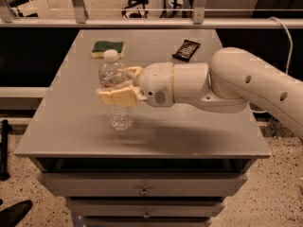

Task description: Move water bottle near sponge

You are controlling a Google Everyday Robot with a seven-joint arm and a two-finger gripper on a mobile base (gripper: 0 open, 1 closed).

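Observation:
The water bottle (116, 111), clear and ribbed with a white cap, stands upright left of the middle of the grey table (75, 126). My gripper (116, 86) reaches in from the right and is shut on the bottle's upper body, one pale finger (118, 97) in front and one behind. The bottle's base looks at or just above the tabletop. The sponge (108, 48), green top over yellow base, lies flat at the far left of the table, well behind the bottle.
A dark snack-bar wrapper (186, 50) lies at the far right of the table. My white arm (246, 84) crosses the right half of the table. A metal rail (151, 22) runs behind the table. Drawers (142, 190) sit below the front edge.

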